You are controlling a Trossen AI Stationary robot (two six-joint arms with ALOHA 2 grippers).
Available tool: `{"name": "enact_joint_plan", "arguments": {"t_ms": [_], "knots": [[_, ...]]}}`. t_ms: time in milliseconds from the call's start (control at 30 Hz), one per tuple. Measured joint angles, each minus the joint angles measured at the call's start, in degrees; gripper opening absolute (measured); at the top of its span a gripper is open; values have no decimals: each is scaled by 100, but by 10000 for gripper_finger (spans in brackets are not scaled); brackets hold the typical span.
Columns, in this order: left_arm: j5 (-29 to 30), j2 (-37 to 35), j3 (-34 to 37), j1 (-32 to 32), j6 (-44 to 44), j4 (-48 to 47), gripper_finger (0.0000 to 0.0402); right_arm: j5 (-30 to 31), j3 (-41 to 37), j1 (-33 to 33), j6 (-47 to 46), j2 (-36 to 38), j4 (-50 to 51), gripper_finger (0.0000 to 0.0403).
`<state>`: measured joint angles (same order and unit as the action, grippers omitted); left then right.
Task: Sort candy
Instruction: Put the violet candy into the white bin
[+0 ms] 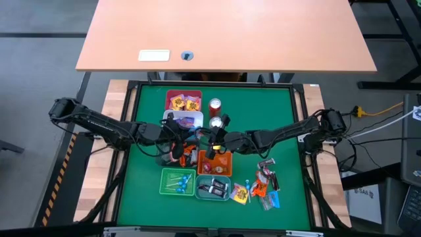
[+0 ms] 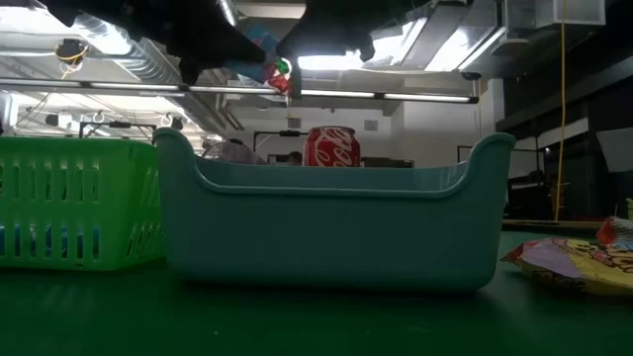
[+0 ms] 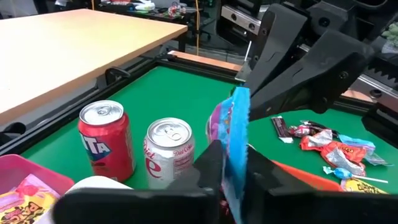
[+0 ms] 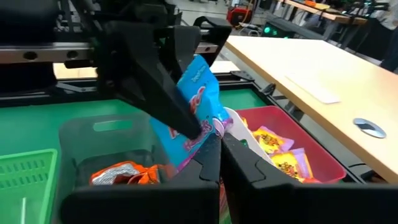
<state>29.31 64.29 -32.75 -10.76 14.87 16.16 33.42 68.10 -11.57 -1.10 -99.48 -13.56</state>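
Note:
A blue wrapped candy (image 4: 198, 93) hangs in the air between my two grippers above the middle of the green table; it is the blue candy (image 3: 237, 134) seen edge-on in the left wrist view. My left gripper (image 3: 233, 171) is shut on it, coming from the table's left. My right gripper (image 4: 217, 155) is shut on it from the table's right. In the high view my left gripper (image 1: 187, 139) and my right gripper (image 1: 209, 139) meet tip to tip. More candy (image 1: 263, 187) lies loose on the table at the near right. My left gripper pinches the blue candy's wrapper (image 3: 235, 163) between its two fingers, coming about level from the table's left. The wrapper stands on edge between the fingers, clear of the table. My right gripper pinches the wrapper's lower corner (image 4: 210, 132) between its two fingers, coming about level from the table's right. The wrapper rises from the fingers at a slant, clear of the bins.
Beneath the grippers stand a grey bin (image 4: 106, 134) with orange sweets and an orange bin (image 1: 215, 164). A red bin (image 1: 183, 100) with yellow sweets stands farther back, with two cans (image 3: 106, 140) beside it. A green bin (image 1: 177, 182) and a teal bin (image 1: 214, 188) stand nearer.

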Motion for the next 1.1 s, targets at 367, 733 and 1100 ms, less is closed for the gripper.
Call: {"name": "enact_joint_plan", "arguments": {"t_ms": [367, 733, 1100], "knots": [[-9, 0, 0, -2, -5, -171, 1, -602, 0, 2, -7, 0, 28, 33], [465, 0, 0, 358, 4, -1149, 0, -264, -2, -2, 115, 311, 1019, 139], [471, 0, 0, 883, 13, -2079, 0, -1229, -1, -8, -978, 1041, 3346, 143]]}}
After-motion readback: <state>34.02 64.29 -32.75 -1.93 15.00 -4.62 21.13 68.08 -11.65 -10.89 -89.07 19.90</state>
